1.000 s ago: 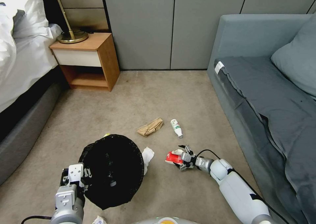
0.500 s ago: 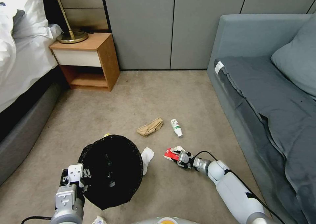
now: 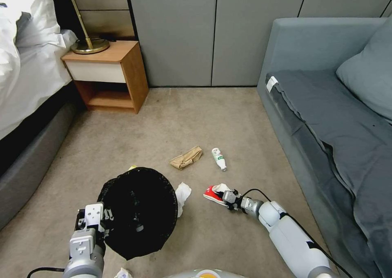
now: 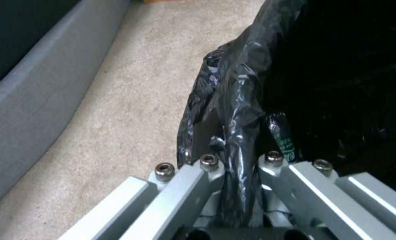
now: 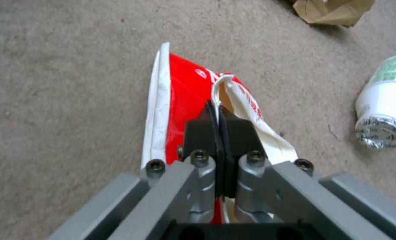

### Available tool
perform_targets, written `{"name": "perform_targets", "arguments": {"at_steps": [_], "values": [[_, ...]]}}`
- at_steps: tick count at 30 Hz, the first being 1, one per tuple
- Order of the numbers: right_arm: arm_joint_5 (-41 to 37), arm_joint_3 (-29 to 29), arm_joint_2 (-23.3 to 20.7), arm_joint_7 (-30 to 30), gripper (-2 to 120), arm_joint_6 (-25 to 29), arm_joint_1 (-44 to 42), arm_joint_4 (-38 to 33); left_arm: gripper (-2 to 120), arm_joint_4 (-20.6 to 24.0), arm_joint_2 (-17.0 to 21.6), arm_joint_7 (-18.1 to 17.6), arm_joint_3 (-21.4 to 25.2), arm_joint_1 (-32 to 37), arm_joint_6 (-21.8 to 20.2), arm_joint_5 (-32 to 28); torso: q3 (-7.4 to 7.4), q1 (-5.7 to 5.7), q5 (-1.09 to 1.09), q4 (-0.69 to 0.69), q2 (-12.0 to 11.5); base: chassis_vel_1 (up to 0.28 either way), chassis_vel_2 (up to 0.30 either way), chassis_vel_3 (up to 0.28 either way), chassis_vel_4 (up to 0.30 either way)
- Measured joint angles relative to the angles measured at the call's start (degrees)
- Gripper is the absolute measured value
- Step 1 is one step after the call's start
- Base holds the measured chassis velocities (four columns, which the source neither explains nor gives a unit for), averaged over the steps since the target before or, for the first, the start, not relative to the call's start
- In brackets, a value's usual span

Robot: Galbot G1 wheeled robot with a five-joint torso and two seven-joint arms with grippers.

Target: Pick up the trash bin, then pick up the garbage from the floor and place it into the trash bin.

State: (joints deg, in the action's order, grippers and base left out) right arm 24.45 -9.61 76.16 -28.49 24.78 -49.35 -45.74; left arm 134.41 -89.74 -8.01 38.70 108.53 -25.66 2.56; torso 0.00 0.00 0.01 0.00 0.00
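Looking down, you see your right claw [image 3: 224, 196] pinched on the red-white packet [image 3: 212, 192] at the carpet, the tissue [image 3: 182, 193] between it and the bin [image 3: 136, 212], whose liner rim your left claw [image 4: 238, 156] clamps; bottle [image 3: 219, 158] and paper bag [image 3: 186, 157] lie farther.

Bottle [image 3: 219, 158] right of paper bag [image 3: 186, 157]
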Motion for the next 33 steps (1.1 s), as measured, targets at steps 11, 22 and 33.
{"name": "perform_targets", "arguments": {"at_steps": [11,22,33], "values": [[-1.95,-0.36,-0.55,2.65,0,0.51,-1.30,-2.57,1,-0.18,0.13,0.05,-0.36,-0.15,0.14,0.05,0.00,0.00,-0.01,-0.01,0.00,0.000,0.000,0.000,0.000],[-16.85,-1.77,-3.19,9.75,0,-0.16,-6.71,-28.74,1,-1.12,1.14,0.14,-0.49,-0.94,0.00,-0.60,0.00,0.00,-0.01,0.00,0.00,0.000,0.000,0.000,0.000],[-33.94,1.92,-6.33,11.70,0,-5.67,-11.34,-56.26,1,-2.23,1.48,0.20,-1.49,-1.73,-0.30,-0.87,0.00,0.00,0.00,0.01,0.00,0.000,0.000,0.000,0.000]]}}
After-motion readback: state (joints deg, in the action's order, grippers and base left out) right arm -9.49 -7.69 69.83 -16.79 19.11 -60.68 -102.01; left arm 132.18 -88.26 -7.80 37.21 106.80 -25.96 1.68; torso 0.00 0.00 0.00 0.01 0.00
